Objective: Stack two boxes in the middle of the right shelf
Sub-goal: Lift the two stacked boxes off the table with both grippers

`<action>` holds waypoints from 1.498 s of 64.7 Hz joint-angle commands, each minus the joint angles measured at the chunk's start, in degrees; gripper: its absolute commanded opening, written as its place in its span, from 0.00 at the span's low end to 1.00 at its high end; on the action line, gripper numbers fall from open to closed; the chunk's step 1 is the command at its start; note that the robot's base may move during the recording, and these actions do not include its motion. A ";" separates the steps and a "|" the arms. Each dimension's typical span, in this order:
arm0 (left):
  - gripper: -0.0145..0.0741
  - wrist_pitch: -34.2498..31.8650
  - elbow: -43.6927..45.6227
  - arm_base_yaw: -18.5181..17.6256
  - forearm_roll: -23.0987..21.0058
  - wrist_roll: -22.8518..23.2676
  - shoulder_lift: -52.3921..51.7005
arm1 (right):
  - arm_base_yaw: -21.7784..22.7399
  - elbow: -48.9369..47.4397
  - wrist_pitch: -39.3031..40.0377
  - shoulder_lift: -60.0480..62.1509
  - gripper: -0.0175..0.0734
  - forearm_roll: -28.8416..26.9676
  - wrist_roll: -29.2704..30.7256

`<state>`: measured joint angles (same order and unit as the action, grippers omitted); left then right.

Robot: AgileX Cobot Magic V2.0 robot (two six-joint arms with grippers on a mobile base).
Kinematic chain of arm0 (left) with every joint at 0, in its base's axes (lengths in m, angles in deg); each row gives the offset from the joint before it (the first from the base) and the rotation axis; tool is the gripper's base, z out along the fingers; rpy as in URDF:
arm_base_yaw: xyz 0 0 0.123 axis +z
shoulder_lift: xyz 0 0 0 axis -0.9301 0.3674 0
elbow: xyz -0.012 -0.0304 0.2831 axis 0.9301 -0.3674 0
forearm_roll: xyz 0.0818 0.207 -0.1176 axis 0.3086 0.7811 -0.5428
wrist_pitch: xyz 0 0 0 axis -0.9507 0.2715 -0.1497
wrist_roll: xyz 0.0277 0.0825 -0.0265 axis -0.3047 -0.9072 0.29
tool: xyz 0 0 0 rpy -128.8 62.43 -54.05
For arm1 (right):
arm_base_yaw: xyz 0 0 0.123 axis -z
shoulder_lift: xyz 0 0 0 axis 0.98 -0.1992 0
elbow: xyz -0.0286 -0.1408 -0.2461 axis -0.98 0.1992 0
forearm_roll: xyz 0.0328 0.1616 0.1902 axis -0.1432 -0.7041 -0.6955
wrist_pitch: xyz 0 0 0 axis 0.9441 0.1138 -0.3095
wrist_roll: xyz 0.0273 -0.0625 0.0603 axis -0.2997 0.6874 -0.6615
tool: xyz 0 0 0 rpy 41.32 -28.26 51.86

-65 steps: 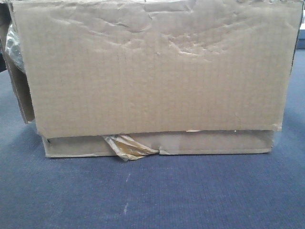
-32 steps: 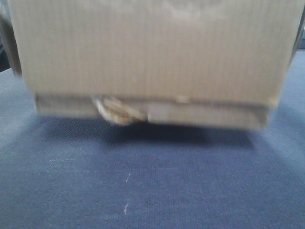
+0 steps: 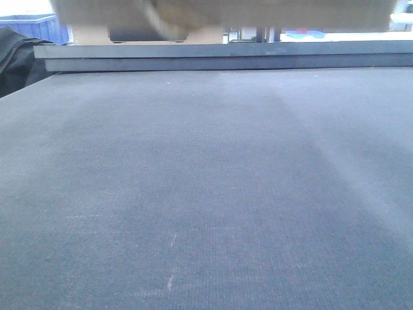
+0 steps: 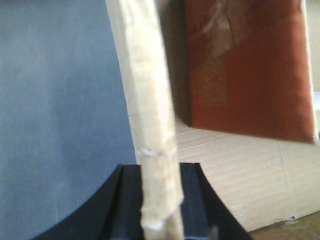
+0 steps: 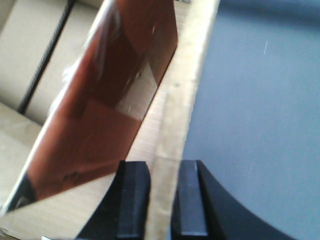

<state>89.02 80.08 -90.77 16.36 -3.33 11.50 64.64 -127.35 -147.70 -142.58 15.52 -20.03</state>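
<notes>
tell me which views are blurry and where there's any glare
front view: the box at the top edge is smeared by motion, the grey tabletop is sharp; left wrist view: the box wall is soft and washed out; right wrist view: slightly soft overall, with a pale glare patch on the glossy reddish panel

Blurred brown cardboard box [image 3: 290,13] hangs airborne, clear above the grey table [image 3: 206,194]

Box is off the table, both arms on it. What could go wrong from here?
1. Left gripper and right gripper pinch only thin cardboard walls of the box; a wall may bend or slip from the jaws.
2. The red-brown panel leans inside the box and could shift mid-carry.
</notes>
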 commanded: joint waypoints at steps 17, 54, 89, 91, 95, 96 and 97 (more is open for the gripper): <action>0.04 -2.82 1.31 -0.42 -0.81 -0.35 -3.18 | 0.44 -3.38 1.19 2.46 0.02 0.32 0.48; 0.04 -2.82 1.31 -0.42 -0.71 -0.35 -3.18 | 0.44 -3.38 1.19 2.36 0.02 0.32 0.48; 0.04 -2.82 1.31 -0.42 -0.71 -0.35 -3.18 | 0.44 -3.38 1.19 2.36 0.02 0.32 0.48; 0.04 -2.82 1.31 -0.42 -0.71 -0.35 -3.18 | 0.44 -3.38 1.19 2.36 0.02 0.32 0.48; 0.04 -2.82 1.31 -0.42 -0.71 -0.35 -3.18 | 0.44 -3.38 1.19 2.36 0.02 0.32 0.48; 0.04 -2.82 1.31 -0.42 -0.71 -0.35 -3.18 | 0.44 -3.38 1.19 2.36 0.02 0.32 0.48; 0.04 -2.82 1.31 -0.42 -0.71 -0.35 -3.18 | 0.44 -3.38 1.19 2.36 0.02 0.32 0.48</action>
<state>88.51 80.80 -90.91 15.69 -3.18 9.11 64.64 -130.10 -149.03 -140.73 15.07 -20.03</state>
